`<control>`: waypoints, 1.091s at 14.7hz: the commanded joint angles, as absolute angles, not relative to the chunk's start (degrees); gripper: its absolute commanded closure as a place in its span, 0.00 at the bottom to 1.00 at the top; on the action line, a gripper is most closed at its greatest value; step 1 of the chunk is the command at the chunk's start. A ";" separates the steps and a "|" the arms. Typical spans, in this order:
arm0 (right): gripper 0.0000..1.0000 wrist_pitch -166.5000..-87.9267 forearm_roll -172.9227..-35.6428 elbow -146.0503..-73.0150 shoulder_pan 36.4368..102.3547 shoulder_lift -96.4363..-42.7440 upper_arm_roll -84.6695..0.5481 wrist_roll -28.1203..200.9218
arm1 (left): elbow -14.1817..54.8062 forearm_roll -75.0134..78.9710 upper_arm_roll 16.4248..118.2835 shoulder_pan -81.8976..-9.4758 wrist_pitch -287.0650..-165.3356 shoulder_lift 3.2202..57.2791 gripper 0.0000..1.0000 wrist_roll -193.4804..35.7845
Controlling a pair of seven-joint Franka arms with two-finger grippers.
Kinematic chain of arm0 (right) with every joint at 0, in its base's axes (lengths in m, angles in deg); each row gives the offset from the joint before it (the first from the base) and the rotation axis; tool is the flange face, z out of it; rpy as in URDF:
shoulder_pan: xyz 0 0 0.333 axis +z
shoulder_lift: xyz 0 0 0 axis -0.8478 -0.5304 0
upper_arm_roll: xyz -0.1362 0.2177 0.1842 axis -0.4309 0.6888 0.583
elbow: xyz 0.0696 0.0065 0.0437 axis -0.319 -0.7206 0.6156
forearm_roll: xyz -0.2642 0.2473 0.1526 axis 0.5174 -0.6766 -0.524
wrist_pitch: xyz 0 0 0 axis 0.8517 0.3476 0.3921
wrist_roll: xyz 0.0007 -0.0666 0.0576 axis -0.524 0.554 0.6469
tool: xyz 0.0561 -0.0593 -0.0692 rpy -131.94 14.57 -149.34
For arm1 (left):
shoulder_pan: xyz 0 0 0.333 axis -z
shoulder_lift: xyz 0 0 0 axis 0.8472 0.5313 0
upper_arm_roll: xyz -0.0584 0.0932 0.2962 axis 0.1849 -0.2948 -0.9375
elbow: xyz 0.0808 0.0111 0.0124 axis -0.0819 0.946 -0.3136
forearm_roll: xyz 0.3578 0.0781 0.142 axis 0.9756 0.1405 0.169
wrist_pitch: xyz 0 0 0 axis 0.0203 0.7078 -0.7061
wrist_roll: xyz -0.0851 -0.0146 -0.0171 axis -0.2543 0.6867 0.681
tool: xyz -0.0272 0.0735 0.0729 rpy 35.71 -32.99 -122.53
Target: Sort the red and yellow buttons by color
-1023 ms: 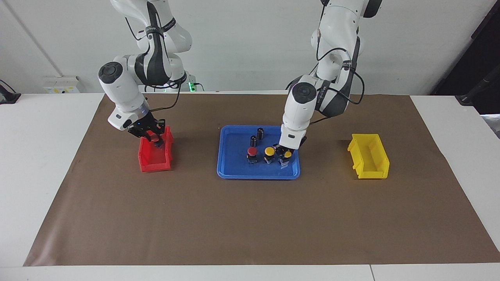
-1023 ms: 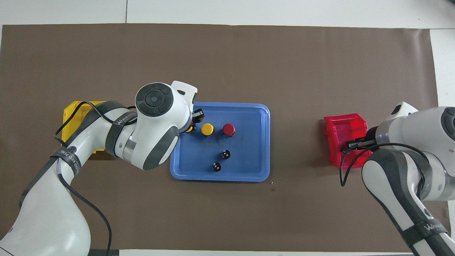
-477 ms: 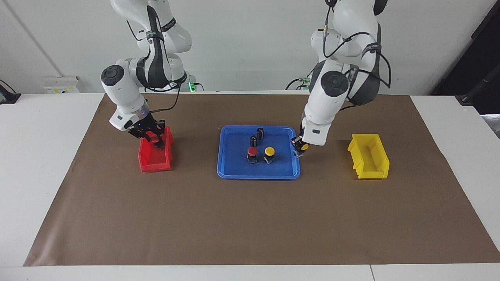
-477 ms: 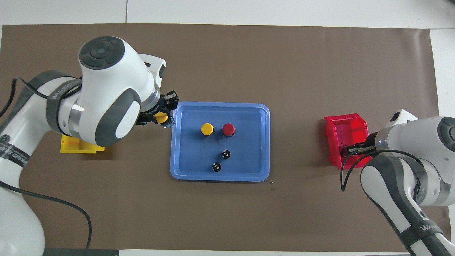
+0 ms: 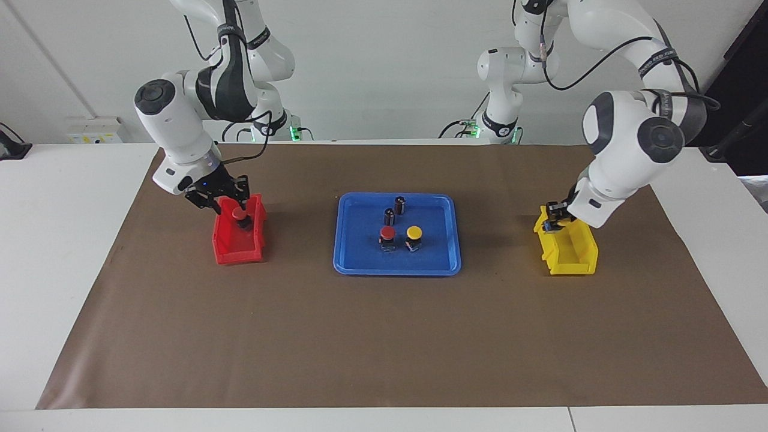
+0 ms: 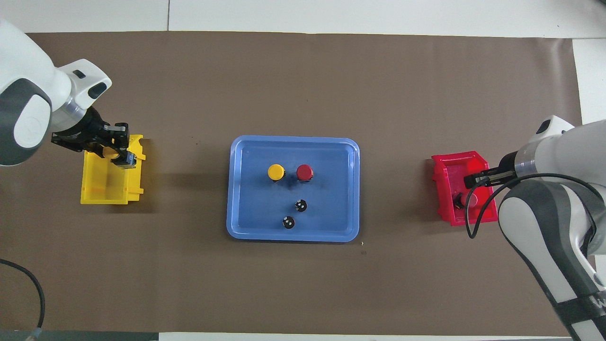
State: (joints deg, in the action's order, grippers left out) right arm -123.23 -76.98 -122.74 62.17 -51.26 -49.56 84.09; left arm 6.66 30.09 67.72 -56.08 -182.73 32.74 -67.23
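held yellow button [image 6: 111,152] tilted, over yellow bin [image 6: 110,189]

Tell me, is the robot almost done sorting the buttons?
About halfway. One red button already sits in the red bin, with the open right gripper above it. The left gripper holds a yellow button over the yellow bin, not yet dropped. Left on the blue tray: one red-capped button, one yellow-capped button and two small black cylinders.

One red button [image 5: 387,235] and one yellow button [image 5: 413,235] stand upright side by side in the blue tray [image 5: 354,252]; another red button [image 5: 242,218] lies in the red bin [image 5: 231,252]; another yellow button [image 6: 111,153] hangs over the yellow bin [image 6: 102,189].
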 commanded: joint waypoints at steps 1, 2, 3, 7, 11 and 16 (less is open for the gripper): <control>0.34 -120.45 -77.03 -109.35 72.61 -59.51 -49.26 67.32 | 9.70 31.77 68.28 -58.69 -184.14 31.89 0.99 -62.89; 0.33 -120.01 -76.86 -104.97 75.69 -62.39 -49.26 61.06 | 12.25 32.73 68.28 -58.87 -185.36 30.49 0.99 -62.96; 0.34 -120.01 -76.86 -100.57 78.77 -65.99 -49.26 56.30 | 14.10 33.35 68.28 -58.87 -186.68 29.95 0.99 -63.31; 0.30 -124.99 -74.67 -96.04 87.92 -73.22 -49.26 43.80 | 21.83 33.36 68.28 -59.22 -196.15 27.23 0.99 -63.23; 0.30 -129.85 -73.61 -101.48 89.08 -73.59 -49.17 42.72 | 33.61 33.36 68.28 -60.72 -209.61 23.62 0.99 -63.14; 0.30 -135.64 -73.69 -104.30 92.67 -75.60 -49.17 40.87 | 36.79 33.36 68.37 -61.59 -210.69 22.21 0.98 -63.05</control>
